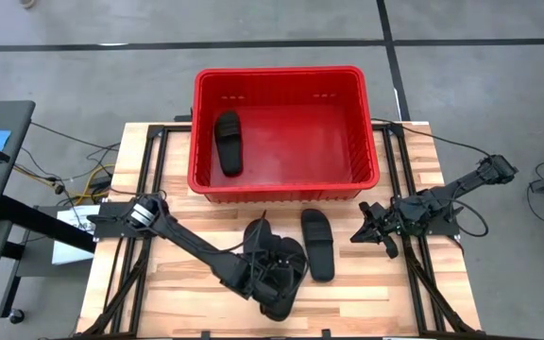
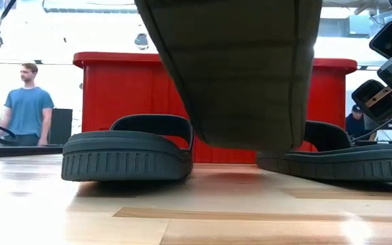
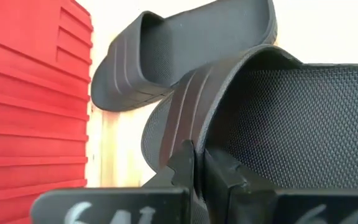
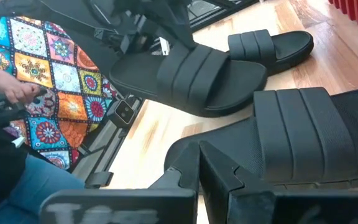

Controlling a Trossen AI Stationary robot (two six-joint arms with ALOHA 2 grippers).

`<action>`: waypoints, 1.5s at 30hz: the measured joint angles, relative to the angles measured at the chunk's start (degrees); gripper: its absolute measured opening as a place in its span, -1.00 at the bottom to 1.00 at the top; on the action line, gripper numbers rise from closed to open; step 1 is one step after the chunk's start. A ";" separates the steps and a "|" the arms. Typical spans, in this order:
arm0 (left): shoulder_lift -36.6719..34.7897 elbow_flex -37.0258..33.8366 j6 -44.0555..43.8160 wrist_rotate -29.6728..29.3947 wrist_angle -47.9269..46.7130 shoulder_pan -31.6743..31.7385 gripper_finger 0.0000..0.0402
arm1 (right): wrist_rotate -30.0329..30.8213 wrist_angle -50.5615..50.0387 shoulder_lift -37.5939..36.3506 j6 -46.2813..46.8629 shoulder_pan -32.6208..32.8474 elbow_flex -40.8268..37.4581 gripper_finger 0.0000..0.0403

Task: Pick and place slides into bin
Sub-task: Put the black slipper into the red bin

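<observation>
The red bin (image 1: 281, 184) stands at the table's far middle with one black slide (image 1: 228, 142) lying on its floor at the left. My left gripper (image 1: 270, 281) is shut on a second slide (image 3: 278, 124) near the table's front middle. Its sole (image 2: 237, 68) hangs above the table in the low view. A third slide (image 1: 261, 238) lies just beyond it and a fourth (image 1: 317, 244) to its right, both sole-down on the table. My right gripper (image 1: 374, 229) is shut and empty, to the right of the fourth slide (image 4: 316, 143). My left gripper pinches the slide's ribbed strap at its edge (image 3: 194, 134) between the two fingers. The slide is lifted clear of the table and tilted, its sole (image 2: 250, 102) facing down and toward the near edge.
The bin's near wall (image 3: 36, 93) is close behind the slides. A person in a blue shirt (image 2: 27, 102) stands beyond the table. Another person's hand (image 4: 17, 90) and a patterned cloth (image 4: 61, 74) show past the table's left side. Bare wood lies at the front left (image 1: 140, 293).
</observation>
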 joint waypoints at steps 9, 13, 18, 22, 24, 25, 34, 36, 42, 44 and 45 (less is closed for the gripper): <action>0.01 7.87 -0.73 -4.14 -8.74 -2.37 -1.00 | 0.01 -0.02 0.01 0.00 0.01 0.00 -1.00; 0.02 12.71 -1.12 -7.29 -14.34 -3.51 -1.00 | 0.00 -0.02 0.01 0.00 0.00 0.00 -1.00; 0.02 18.67 -1.56 -9.94 -19.49 -4.36 -1.00 | 0.01 -0.02 -0.01 0.00 0.02 0.00 -1.00; 0.02 23.26 -1.48 -11.78 -21.87 -4.61 -1.00 | 0.01 -0.01 0.01 0.00 0.02 0.00 -1.00; 0.02 25.46 -0.75 -12.30 -23.17 -4.69 -1.00 | 0.01 -0.02 0.01 -0.02 0.02 0.00 -1.00; 0.02 26.51 -0.53 -12.74 -23.30 -4.69 -1.00 | 0.01 -0.02 0.01 0.00 0.00 0.00 -1.00; -1.20 32.24 0.80 -15.75 -29.24 -3.85 -1.00 | 0.01 -0.02 0.01 0.00 0.00 0.00 -1.00; -2.24 32.23 0.55 -16.07 -30.05 -3.35 -1.00 | 0.00 -0.01 0.01 0.00 0.00 0.00 -1.00; -5.07 32.23 0.03 -18.78 -32.82 -1.49 -1.00 | 0.01 0.00 0.01 0.00 0.00 0.00 -1.00; -6.13 32.23 0.21 -19.16 -33.84 -0.54 -1.00 | 0.01 -0.02 -0.01 -0.01 0.00 0.00 -1.00; -6.75 32.23 0.23 -19.45 -34.57 -0.04 -1.00 | 0.01 -0.02 0.00 0.00 0.00 0.00 -1.00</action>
